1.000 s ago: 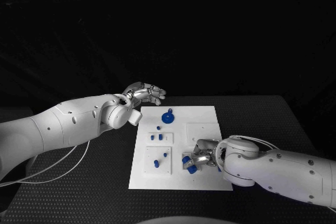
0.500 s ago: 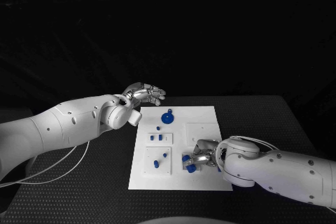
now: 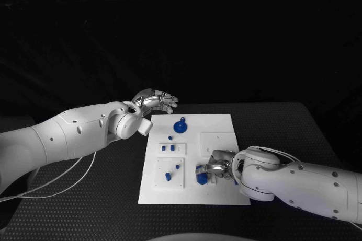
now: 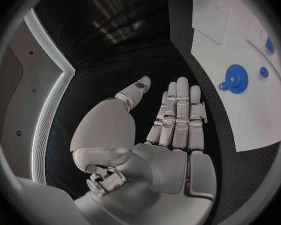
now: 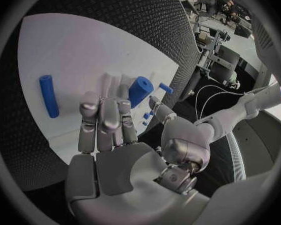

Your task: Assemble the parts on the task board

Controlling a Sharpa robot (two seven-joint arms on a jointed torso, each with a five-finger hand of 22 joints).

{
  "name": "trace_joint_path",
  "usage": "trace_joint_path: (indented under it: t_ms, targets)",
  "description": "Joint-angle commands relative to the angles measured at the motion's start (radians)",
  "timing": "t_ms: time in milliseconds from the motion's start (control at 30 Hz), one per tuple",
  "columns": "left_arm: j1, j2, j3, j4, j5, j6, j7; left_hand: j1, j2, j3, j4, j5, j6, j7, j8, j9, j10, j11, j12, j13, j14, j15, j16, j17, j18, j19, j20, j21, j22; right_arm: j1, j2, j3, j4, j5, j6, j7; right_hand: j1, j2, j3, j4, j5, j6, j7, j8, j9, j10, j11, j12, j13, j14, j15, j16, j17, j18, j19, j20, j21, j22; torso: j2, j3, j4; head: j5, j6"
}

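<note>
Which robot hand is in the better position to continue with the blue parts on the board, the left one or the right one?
The right robot hand, probably. It is over the near part of the task board, its fingers at a blue cylinder. The left robot hand hovers off the board's far left corner, holding nothing.

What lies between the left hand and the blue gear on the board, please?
Only black table and bare white board; the head view shows left hand and blue gear apart.

Task board [image 3: 215, 126]: plain white. Parts on it: blue, including the gear [image 3: 180, 126] and the cylinder [image 5: 140, 90]. Counter [image 3: 302, 126]: black, with a fine dotted weave. My left robot hand [image 3: 156, 101] and right robot hand [image 3: 216, 168]: silver, on white arms.
</note>
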Motion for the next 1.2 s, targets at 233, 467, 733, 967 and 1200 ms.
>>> trace_joint_path:
  t_ms: [233, 467, 733, 967, 1200]
  targets:
    - [0.001, 0.000, 0.001, 0.002, 0.001, 0.016, 0.001, -0.010, 0.002, 0.000, 0.008, -0.005, -0.009, 0.001, -0.001, -0.001, -0.007, 0.000, 0.001, -0.001, 0.001, 0.008, -0.004, 0.002, 0.001, 0.000, 0.007, -0.005, 0.020, -0.001, -0.018, 0.000, 0.010, -0.015, 0.023, 0.028, -0.063, 0.004, -0.084, -0.098, -0.001, 0.007, 0.000, -0.009, -0.010, 0.006, -0.003, -0.014, 0.015, -0.003, -0.010, 0.009, -0.002, 0.045, -0.012, -0.008, 0.006, 0.000, 0.000, -0.0002, -0.0003, 0.001, -0.001]
    - [0.001, -0.002, 0.001, 0.002, 0.001, 0.016, 0.001, -0.011, 0.003, 0.000, 0.010, -0.005, -0.010, 0.001, -0.001, -0.001, -0.007, 0.000, 0.001, -0.001, 0.001, 0.008, -0.005, 0.003, 0.001, 0.000, 0.007, -0.006, 0.020, 0.006, -0.063, 0.002, 0.040, -0.018, 0.064, 0.064, 0.042, -0.082, -0.069, -0.140, -0.001, 0.004, 0.002, -0.012, -0.015, 0.006, -0.001, -0.021, 0.022, -0.009, -0.009, -0.004, -0.017, 0.045, -0.008, -0.015, 0.004, -0.005, -0.001, -0.0002, -0.0013, 0.003, 0.000]
    - [0.001, -0.003, 0.001, 0.003, 0.001, 0.017, 0.001, -0.011, 0.003, 0.000, 0.010, -0.004, -0.010, 0.001, -0.001, -0.001, -0.007, 0.000, 0.001, -0.001, 0.001, 0.008, -0.005, 0.003, 0.001, 0.000, 0.007, -0.006, 0.020, 0.011, -0.081, 0.003, 0.049, 0.006, 0.094, 0.078, 0.155, -0.115, -0.062, -0.141, -0.001, 0.000, 0.006, -0.014, -0.018, 0.009, 0.002, -0.029, 0.029, -0.013, -0.005, -0.018, -0.034, 0.045, -0.005, -0.012, -0.002, -0.015, 0.000, 0.0008, -0.0015, 0.006, -0.001]
    - [0.001, -0.002, 0.001, 0.003, 0.000, 0.017, 0.001, -0.012, 0.003, 0.000, 0.011, -0.004, -0.010, 0.001, -0.001, -0.001, -0.007, 0.000, 0.001, -0.001, 0.001, 0.008, -0.005, 0.003, 0.001, 0.000, 0.007, -0.006, 0.020, 0.011, -0.069, 0.003, 0.036, 0.005, 0.087, 0.066, 0.223, -0.089, -0.075, -0.141, -0.001, 0.001, 0.006, -0.012, -0.019, 0.012, 0.003, -0.033, 0.034, -0.011, -0.003, -0.016, -0.037, 0.045, -0.005, -0.008, -0.002, -0.018, 0.000, 0.0006, -0.0005, 0.004, -0.003]
    - [0.001, -0.001, 0.001, 0.002, 0.000, 0.018, 0.000, -0.012, 0.003, 0.000, 0.011, -0.004, -0.010, 0.001, -0.001, -0.001, -0.008, 0.000, 0.001, -0.002, 0.001, 0.008, -0.005, 0.004, 0.001, 0.000, 0.007, -0.006, 0.020, 0.011, -0.047, 0.003, 0.019, -0.020, 0.061, 0.049, 0.223, -0.037, -0.089, -0.132, -0.001, 0.004, 0.006, -0.011, -0.020, 0.015, 0.003, -0.036, 0.036, -0.010, -0.002, -0.012, -0.036, 0.045, -0.005, -0.004, -0.002, -0.019, 0.000, 0.0005, 0.0002, 0.004, -0.005]
